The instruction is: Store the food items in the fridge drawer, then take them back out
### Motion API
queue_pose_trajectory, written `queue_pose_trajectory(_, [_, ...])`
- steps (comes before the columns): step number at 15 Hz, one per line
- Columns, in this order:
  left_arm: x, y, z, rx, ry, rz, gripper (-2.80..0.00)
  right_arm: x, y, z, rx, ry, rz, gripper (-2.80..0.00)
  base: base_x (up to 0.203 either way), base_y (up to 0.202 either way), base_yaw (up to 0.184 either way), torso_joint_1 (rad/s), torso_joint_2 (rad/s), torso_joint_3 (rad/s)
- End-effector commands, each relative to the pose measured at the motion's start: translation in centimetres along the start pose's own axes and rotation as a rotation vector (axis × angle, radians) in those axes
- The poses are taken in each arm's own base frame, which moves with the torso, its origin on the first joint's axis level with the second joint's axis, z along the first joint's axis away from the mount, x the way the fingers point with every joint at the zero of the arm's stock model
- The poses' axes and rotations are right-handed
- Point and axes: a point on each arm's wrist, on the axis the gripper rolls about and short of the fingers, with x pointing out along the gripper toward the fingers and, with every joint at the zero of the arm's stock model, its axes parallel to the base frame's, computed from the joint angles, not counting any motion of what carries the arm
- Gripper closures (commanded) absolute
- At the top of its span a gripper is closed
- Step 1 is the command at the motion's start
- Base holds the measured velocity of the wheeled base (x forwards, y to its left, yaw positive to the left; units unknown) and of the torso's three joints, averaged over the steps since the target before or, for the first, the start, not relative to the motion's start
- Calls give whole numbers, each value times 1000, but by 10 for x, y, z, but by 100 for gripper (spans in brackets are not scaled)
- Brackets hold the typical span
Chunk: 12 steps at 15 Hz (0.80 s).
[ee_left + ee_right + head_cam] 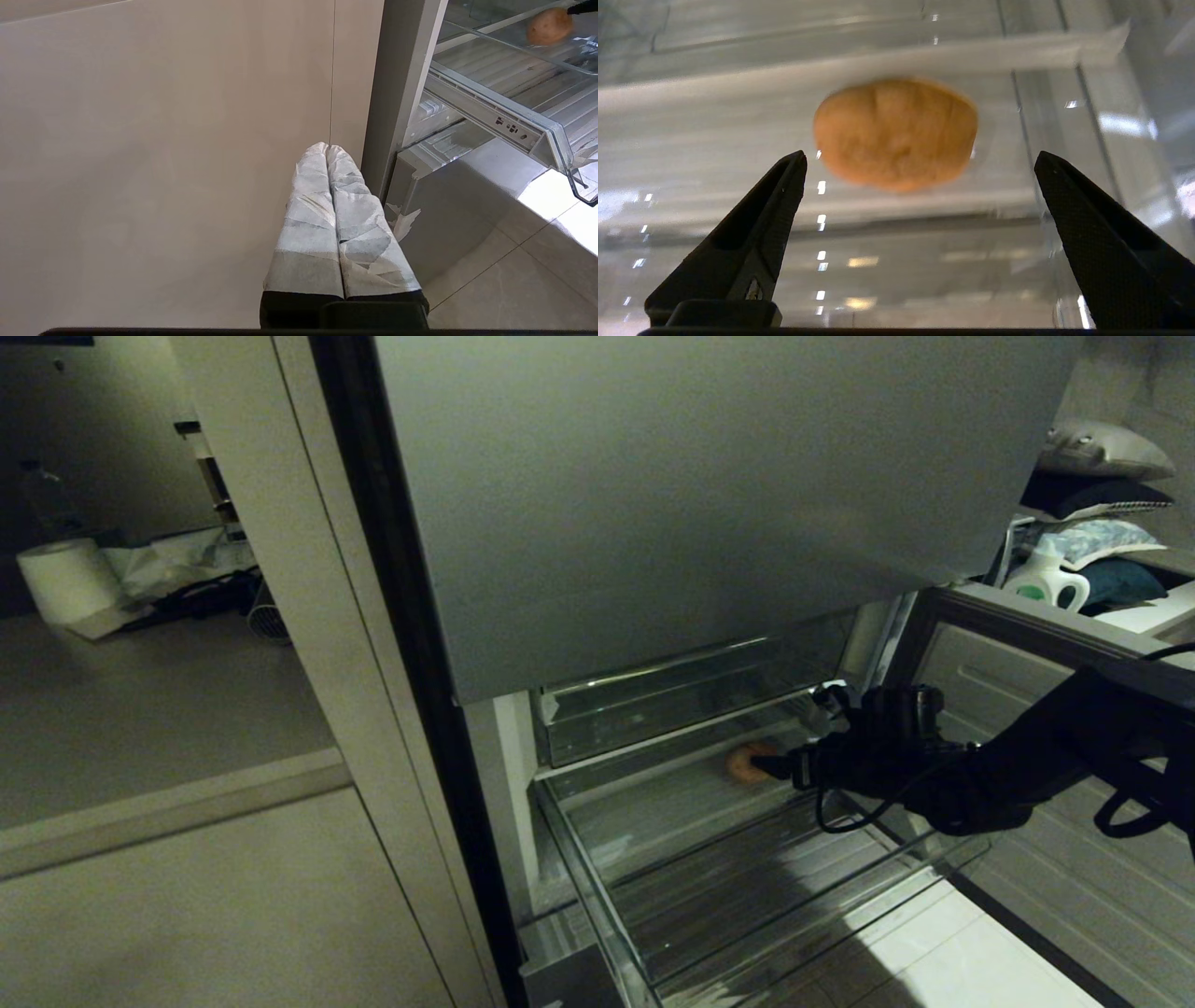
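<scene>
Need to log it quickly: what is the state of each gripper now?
Left gripper: shut, holding nothing, parked beside the fridge.
Right gripper: open, empty, before the orange lump.

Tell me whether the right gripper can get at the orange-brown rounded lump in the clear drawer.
Probably yes: the right gripper is open, aimed at the orange-brown rounded lump in the clear plastic drawer, nothing between.

Head view dim and grainy — one bright patch on the floor (pixel 971 952); the orange-brown lump (pixel 896 133) looks blurred, perhaps by motion.
</scene>
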Motion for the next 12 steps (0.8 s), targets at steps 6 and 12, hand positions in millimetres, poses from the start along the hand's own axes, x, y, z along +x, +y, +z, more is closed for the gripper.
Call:
queue_pose_trajectory(6, [0, 0, 0, 1, 2, -1, 0, 20, -6, 1, -11, -27, -28, -280, 0, 0, 0, 0, 0, 0])
queue_pose_trajectory(12, [0, 0, 0, 1, 2, -1, 0, 22, -7, 9, -20, -59, -29, -280, 0, 0, 0, 0, 0, 0])
